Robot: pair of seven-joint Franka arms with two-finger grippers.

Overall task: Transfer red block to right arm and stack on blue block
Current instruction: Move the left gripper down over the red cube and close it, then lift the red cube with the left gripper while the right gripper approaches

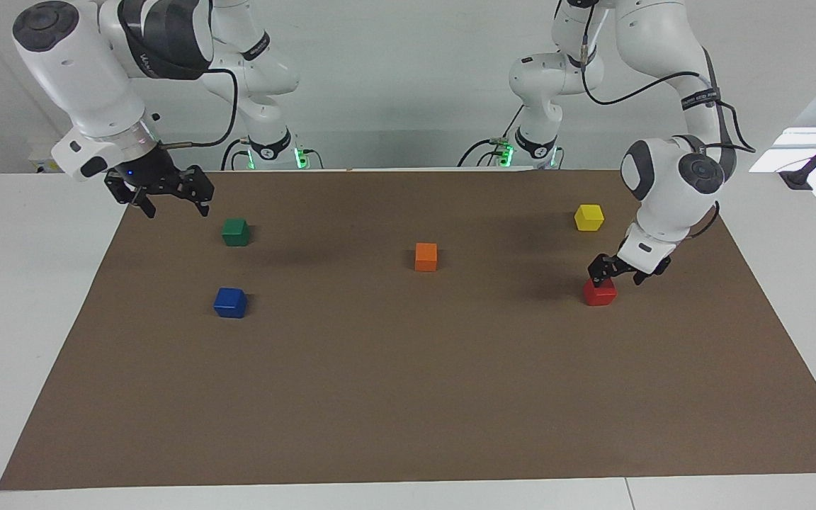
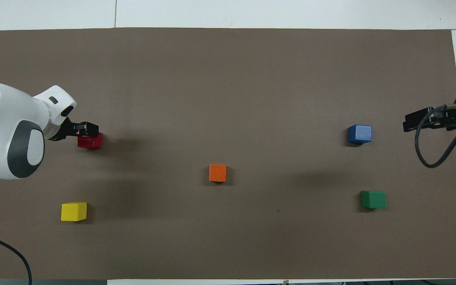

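Left gripper (image 1: 617,273) down low at the red block (image 1: 600,292), toward the left arm's end of the worktop (image 1: 408,397). Fingers spread and hanging over the block's top, tips over its edge on the side farther from the robots; block apparently resting on the worktop, not lifted. Cannot tell whether the fingers flank the block or only touch its top; from overhead, gripper overlaps the block's edge. Cube, so no long axis to align with; grasp direction free. Judged: straight descent plus small shift to centre over the block needed before closing. Yellow block (image 1: 588,217) nearer the robots than the red one, well apart, no obstruction. Right gripper (image 1: 167,191) waiting, raised over the worktop edge at the right arm's end, fingers spread, holding nothing. Blue block (image 1: 230,302) at that end, green block (image 1: 236,231) nearer the robots than it. Orange block (image 1: 426,256) mid-worktop, between the two ends. Handover and stacking not yet begun.
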